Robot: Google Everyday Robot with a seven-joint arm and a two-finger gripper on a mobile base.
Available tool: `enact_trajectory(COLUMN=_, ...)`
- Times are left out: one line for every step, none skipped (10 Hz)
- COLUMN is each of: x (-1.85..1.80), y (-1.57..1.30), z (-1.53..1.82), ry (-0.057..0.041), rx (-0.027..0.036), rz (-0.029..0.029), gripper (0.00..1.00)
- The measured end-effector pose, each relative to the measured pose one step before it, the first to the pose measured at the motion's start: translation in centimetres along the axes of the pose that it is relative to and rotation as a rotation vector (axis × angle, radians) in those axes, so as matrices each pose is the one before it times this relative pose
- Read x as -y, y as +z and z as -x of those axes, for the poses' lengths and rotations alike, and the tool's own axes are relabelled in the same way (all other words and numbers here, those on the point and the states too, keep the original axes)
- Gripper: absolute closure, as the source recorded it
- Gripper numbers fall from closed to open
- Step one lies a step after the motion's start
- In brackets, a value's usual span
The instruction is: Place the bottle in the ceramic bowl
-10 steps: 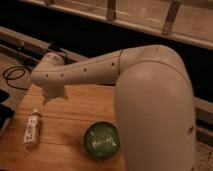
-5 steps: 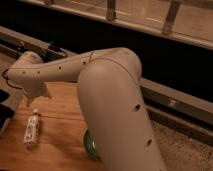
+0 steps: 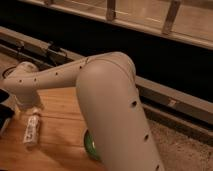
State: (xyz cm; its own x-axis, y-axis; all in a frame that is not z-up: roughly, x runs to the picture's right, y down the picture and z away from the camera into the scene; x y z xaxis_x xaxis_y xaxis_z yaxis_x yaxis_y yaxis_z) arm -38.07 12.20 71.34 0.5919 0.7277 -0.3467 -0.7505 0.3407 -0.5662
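Note:
The small white bottle point(image 3: 32, 131) lies on its side on the wooden table point(image 3: 60, 130) at the left. My gripper point(image 3: 34, 111) hangs from the wrist at the far left, directly over the bottle's top end and well above it. The green ceramic bowl point(image 3: 89, 144) stands to the right of the bottle. Only a thin strip of its left rim shows, since my arm point(image 3: 110, 100) covers the rest.
A black object point(image 3: 5, 114) sits at the table's left edge beside the bottle. Dark cables point(image 3: 55, 51) lie along a grey ledge behind the table. A speckled floor point(image 3: 180, 150) lies to the right.
My arm has swung left and closer to the camera and now hides nearly all of the bowl. The gripper has come down over the bottle's top end. The bottle has not moved.

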Motion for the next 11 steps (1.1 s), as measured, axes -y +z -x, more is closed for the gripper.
enact_trajectory(x=0.109, y=-0.029, z=0.060, ry=0.00069, rx=0.00227, rz=-0.00284, gripper=0.35)
enact_trajectory(x=0.199, y=-0.064, z=-0.008, ry=0.00408, rx=0.00044, rz=-0.00045, gripper=0.35)
enact_trajectory(x=0.003, y=0.030, z=-0.021, ry=0.00003, rx=-0.00068, rz=-0.00020, gripper=0.35)
enact_trajectory(x=-0.169, y=0.011, z=-0.013, ry=-0.00228, rx=-0.00260, rz=-0.00046, gripper=0.35)
enact_trajectory(x=-0.027, y=0.134, z=0.086, ry=-0.00801, rx=-0.00397, rz=-0.00172, gripper=0.35)
enact_trajectory(x=-0.384, y=0.336, z=0.331, ry=-0.01736, rx=-0.00331, rz=0.00078, gripper=0.35)
enact_trajectory(x=-0.746, y=0.646, z=0.780, ry=-0.02585, rx=-0.00262, rz=0.00411, gripper=0.35)
enact_trajectory(x=-0.805, y=0.854, z=1.108, ry=-0.02858, rx=-0.00281, rz=0.00403, gripper=0.35)
enact_trajectory(x=-0.282, y=0.584, z=0.417, ry=-0.01230, rx=-0.00523, rz=0.00335, gripper=0.35)
enact_trajectory(x=0.263, y=0.879, z=0.144, ry=0.00051, rx=-0.00957, rz=0.00081, gripper=0.35)
enact_trajectory(x=0.409, y=0.753, z=-0.344, ry=0.00673, rx=-0.00851, rz=0.00184, gripper=0.35)
